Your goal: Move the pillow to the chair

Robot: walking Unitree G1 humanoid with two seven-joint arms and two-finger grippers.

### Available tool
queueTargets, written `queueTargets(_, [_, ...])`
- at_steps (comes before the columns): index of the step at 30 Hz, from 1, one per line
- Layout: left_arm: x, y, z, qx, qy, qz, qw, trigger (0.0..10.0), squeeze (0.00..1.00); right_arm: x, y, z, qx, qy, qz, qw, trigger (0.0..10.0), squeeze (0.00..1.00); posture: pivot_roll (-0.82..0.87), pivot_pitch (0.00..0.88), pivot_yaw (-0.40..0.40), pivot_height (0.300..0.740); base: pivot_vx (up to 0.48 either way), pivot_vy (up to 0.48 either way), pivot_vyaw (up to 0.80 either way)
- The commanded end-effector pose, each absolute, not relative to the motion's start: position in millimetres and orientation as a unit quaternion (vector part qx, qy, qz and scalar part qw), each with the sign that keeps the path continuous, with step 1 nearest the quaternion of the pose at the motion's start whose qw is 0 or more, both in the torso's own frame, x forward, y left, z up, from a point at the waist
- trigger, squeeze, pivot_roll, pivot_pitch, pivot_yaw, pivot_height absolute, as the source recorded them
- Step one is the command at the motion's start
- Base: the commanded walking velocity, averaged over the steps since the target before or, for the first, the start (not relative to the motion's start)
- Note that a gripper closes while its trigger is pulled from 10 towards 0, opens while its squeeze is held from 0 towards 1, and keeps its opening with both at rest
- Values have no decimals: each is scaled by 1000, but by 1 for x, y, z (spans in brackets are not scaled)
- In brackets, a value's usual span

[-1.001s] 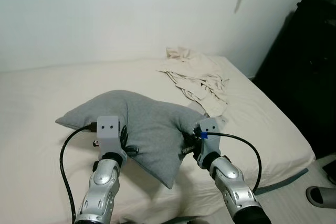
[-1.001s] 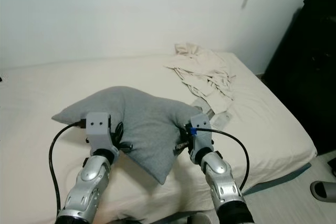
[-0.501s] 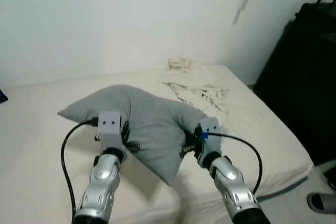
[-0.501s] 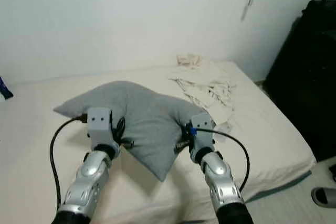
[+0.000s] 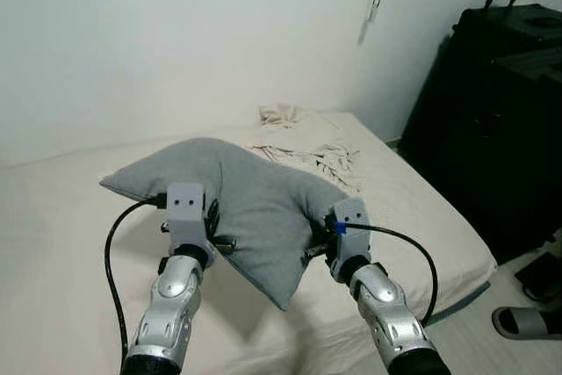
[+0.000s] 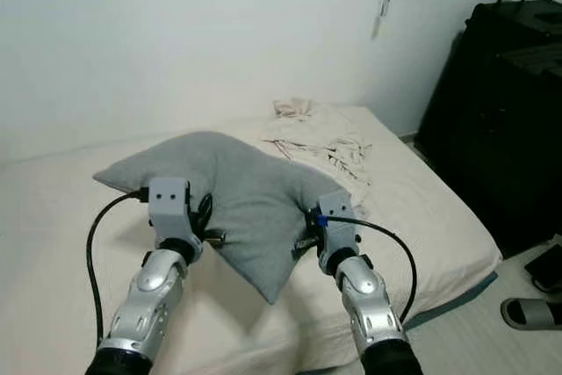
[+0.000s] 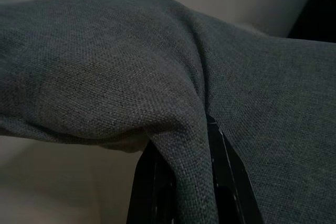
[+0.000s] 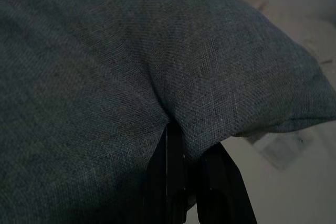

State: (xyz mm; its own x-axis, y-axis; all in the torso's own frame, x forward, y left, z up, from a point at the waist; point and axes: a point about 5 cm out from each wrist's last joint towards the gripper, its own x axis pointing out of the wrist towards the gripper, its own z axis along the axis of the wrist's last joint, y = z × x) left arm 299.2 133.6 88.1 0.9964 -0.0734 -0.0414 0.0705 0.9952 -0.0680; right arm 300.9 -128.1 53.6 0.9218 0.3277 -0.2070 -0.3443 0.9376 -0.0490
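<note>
A grey pillow (image 5: 250,208) hangs above the cream bed (image 5: 61,217), held up between both arms. My left gripper (image 5: 215,239) is shut on the pillow's left edge, and in the left wrist view its black fingers (image 7: 223,174) pinch a fold of the grey pillow (image 7: 131,77). My right gripper (image 5: 314,236) is shut on the pillow's right edge; in the right wrist view the fabric of the pillow (image 8: 105,66) is bunched between its fingers (image 8: 170,166). One corner of the pillow points down between the arms.
A crumpled cream sheet (image 5: 303,142) lies at the bed's far right corner. A tall black piece of furniture (image 5: 492,120) stands to the right of the bed. A grey slipper (image 5: 522,322) lies on the floor at lower right. A white wall (image 5: 176,32) runs behind the bed.
The whole view has shifted: the black furniture now shows larger on the right and the crumpled sheet looks further off. Both grippers still hold the pillow the same way.
</note>
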Motion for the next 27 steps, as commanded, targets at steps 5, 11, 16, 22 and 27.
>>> queueTargets(5, [295, 138, 82, -7, 19, -36, 999, 10000, 0, 291, -141, 38, -74, 119, 145, 979, 10000, 0, 15, 54, -39, 710, 0, 0, 0])
queueTargets(11, [288, 136, 70, 13, 34, -46, 998, 10000, 0, 288, -141, 32, -80, 127, 141, 979, 10000, 0, 13, 55, -37, 710, 0, 0, 0])
queueTargets(16, [286, 134, 64, 20, 44, -56, 997, 10000, 0, 287, -143, 27, -82, 131, 135, 979, 10000, 0, 15, 55, -39, 710, 0, 0, 0])
queueTargets(22, [285, 133, 62, 20, 46, -57, 997, 10000, 0, 286, -143, 26, -80, 131, 135, 979, 10000, 0, 13, 54, -39, 710, 0, 0, 0])
queueTargets(27, [285, 133, 61, 16, 45, -52, 998, 10000, 0, 286, -141, 26, -74, 130, 138, 979, 10000, 0, 12, 54, -40, 710, 0, 0, 0])
